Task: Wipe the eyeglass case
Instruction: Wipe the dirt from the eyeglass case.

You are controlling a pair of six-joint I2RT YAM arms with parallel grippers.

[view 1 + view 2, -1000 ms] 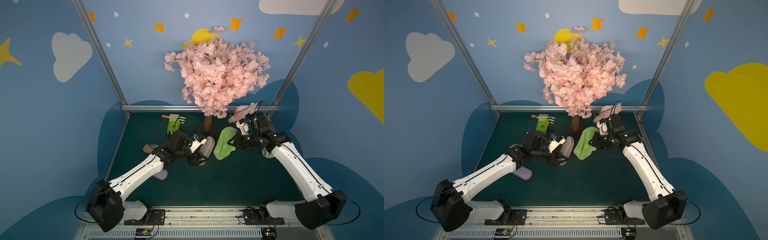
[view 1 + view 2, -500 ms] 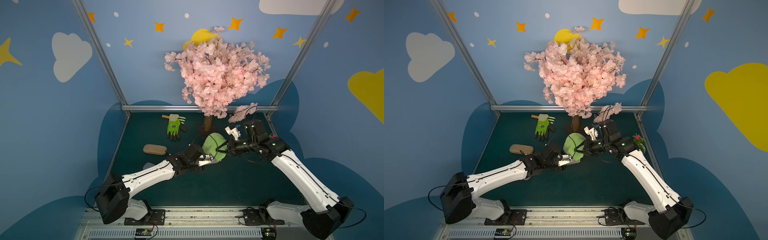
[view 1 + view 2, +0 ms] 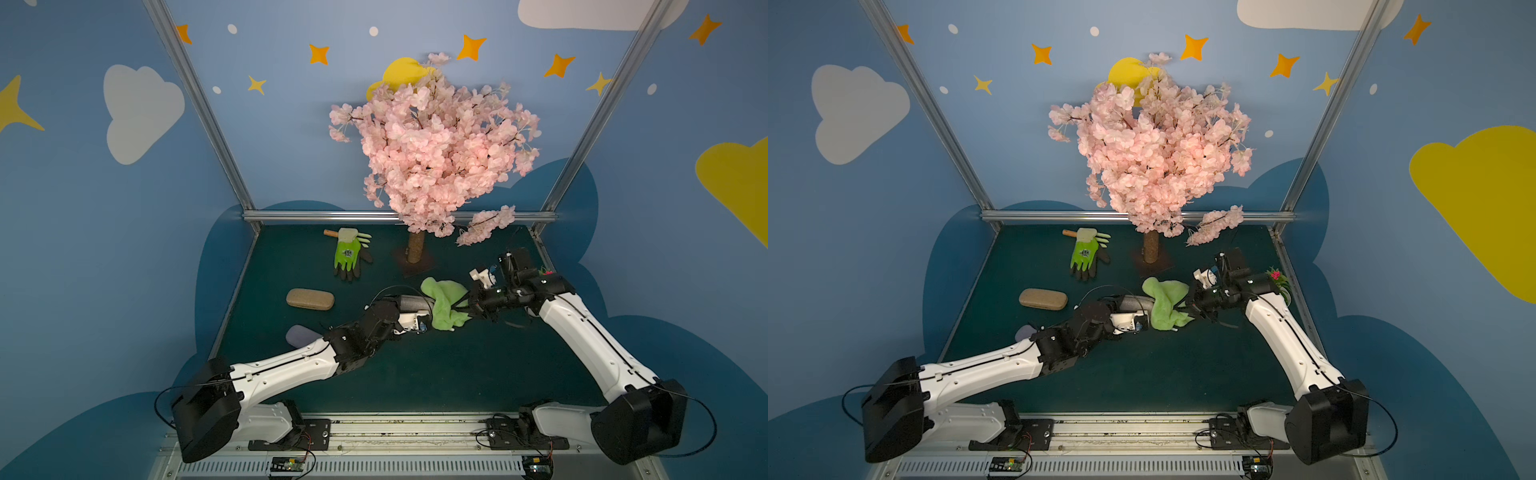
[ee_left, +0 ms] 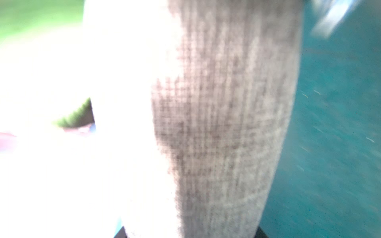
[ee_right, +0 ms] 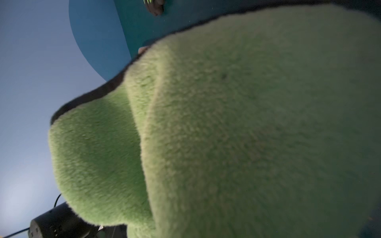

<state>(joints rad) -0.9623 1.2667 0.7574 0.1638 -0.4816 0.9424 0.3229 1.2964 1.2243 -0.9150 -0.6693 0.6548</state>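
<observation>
Shifted cloth [image 3: 444,308] drapes case [image 3: 410,302], open mat [image 3: 449,374] frontward

We can read no text anywhere; the dark mark on the green glove [image 3: 347,253] is too small.

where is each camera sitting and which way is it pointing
Top views: high above the front rail, looking down over the mat to the tree; both top views show the left arm and right arm whole.
Left wrist: on the left arm, looking close at the grey case, blurred; none of the arm shows clearly.
Right wrist: on the right arm, facing the cloth, which fills it; a black joint at the edge.
Shared: cloth in top views and right wrist; grey case in top views and left wrist.
</observation>
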